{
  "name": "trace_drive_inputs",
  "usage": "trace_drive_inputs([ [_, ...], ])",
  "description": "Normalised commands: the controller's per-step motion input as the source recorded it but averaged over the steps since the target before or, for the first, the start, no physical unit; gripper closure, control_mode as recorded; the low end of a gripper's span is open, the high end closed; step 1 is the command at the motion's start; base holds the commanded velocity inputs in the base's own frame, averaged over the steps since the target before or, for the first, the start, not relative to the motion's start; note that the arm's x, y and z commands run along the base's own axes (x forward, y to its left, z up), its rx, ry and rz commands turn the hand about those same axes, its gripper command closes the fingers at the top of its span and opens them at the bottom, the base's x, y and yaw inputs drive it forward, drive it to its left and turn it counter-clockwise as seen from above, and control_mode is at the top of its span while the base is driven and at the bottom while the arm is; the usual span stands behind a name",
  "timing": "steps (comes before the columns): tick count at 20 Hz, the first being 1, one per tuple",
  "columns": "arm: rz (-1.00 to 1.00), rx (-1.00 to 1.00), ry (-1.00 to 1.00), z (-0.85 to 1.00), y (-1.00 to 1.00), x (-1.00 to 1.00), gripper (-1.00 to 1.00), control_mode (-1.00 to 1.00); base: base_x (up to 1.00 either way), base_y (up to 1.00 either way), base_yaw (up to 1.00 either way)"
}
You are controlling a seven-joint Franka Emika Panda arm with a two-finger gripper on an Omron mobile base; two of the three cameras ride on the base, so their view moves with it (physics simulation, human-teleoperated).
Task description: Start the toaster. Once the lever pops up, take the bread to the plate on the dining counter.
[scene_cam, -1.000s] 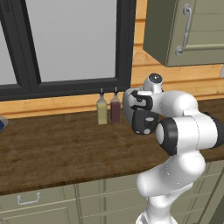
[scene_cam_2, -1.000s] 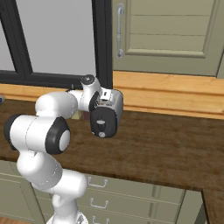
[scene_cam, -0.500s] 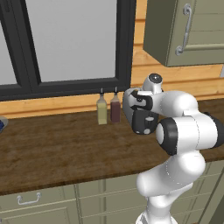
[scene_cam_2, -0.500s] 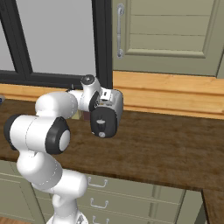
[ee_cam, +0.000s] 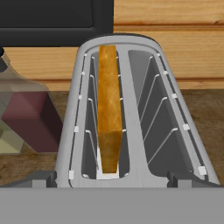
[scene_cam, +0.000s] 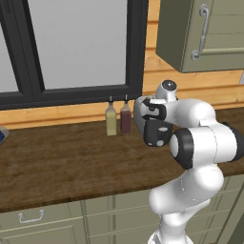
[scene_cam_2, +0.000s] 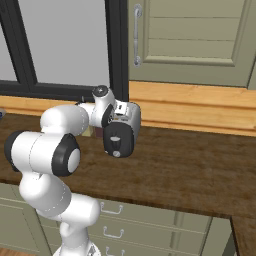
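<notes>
The bread (ee_cam: pixel 108 109) stands on edge in the left slot of the toaster (ee_cam: pixel 144 144) on the bench. The tool hangs open just above it — descend straight, close on the crust, then lift vertically.

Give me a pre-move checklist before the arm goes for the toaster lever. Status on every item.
1. Bread sits in a slot of the toaster: ok, left slot as the hand view shows it.
2. Other slot empty: ok.
3. Gripper above the slots, looking down into them: ok.
4. Fingers open: ok, nothing held.
5. Bottles beside the toaster, clear of the slots: ok.
6. Lever position: cannot tell.
</notes>
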Motion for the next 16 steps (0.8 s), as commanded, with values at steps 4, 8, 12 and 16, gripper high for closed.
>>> trace_drive_inputs([
  [4,0.0,0.0,0.0,0.0,0.0,0.0,-1.0,-1.0,0.0,0.0,0.0],
  [8,0.0,0.0,0.0,0.0,0.0,0.0,-1.0,-1.0,0.0,0.0,0.0],
  [12,0.0,0.0,0.0,0.0,0.0,0.0,-1.0,-1.0,0.0,0.0,0.0],
  [16,0.0,0.0,0.0,0.0,0.0,0.0,-1.0,-1.0,0.0,0.0,0.0],
])
